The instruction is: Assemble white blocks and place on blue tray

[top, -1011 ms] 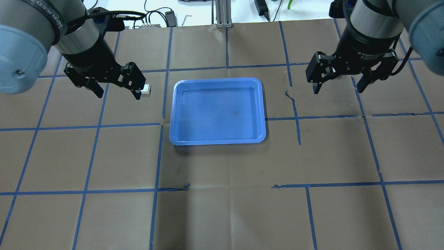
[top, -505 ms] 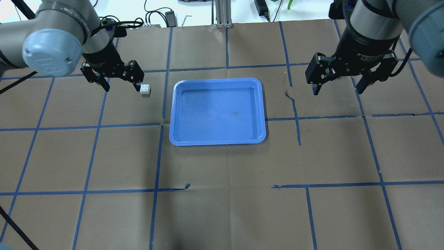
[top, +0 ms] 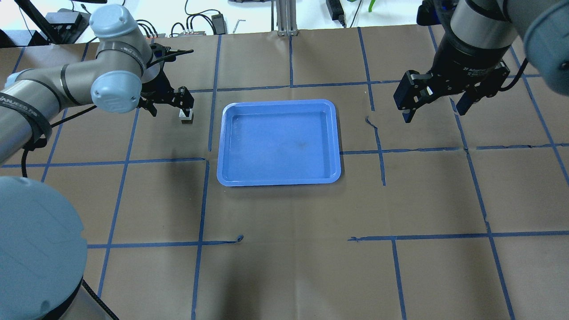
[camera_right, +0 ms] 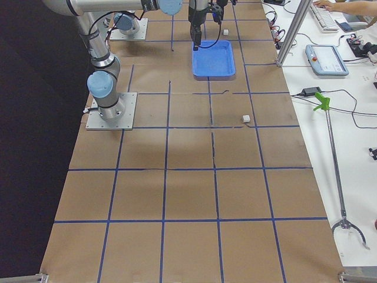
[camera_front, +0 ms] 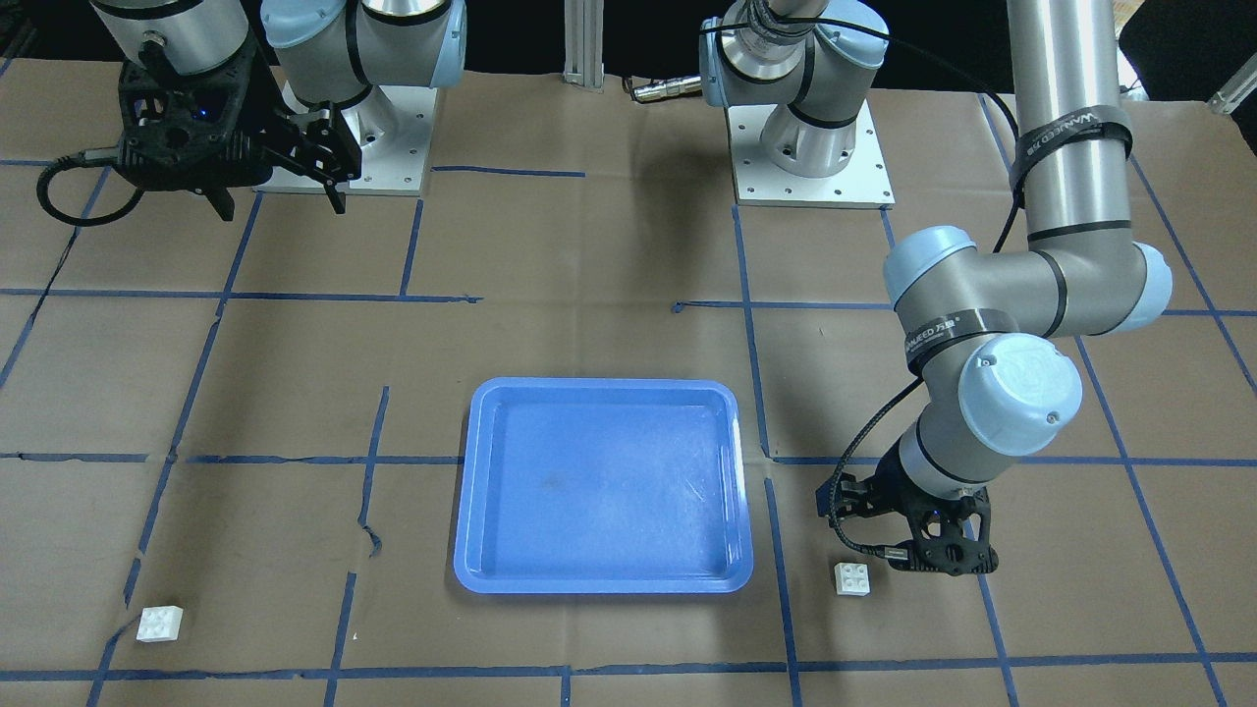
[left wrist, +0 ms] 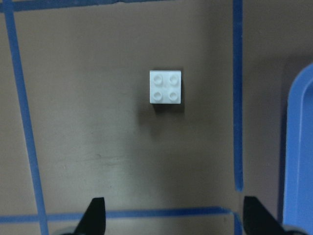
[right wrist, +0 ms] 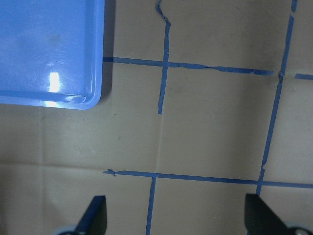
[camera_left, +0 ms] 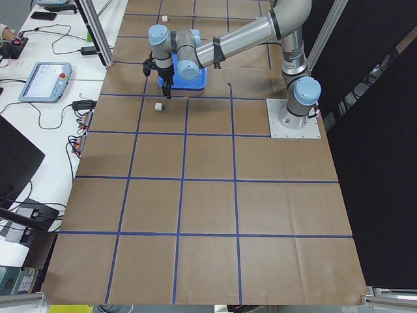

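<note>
Left wrist-mounted view: my left tool (left wrist: 176, 218) is spread wide and grips nothing. The left block (left wrist: 166, 87) sits studs up on the table (left wrist: 88, 122), ahead of my fingertips and not between them. The tray (left wrist: 301, 147) edge shows just right of it, across a blue tape line.

In the overhead view my left tool hangs low beside this block, on the tray's far left side. No finger touches it.

My right tool (right wrist: 178, 218) is also spread and grips nothing. It hangs over bare table right of the tray.

The right block (camera_front: 159, 624) lies on the table to the right, well apart from the tray. The tray holds nothing.
</note>
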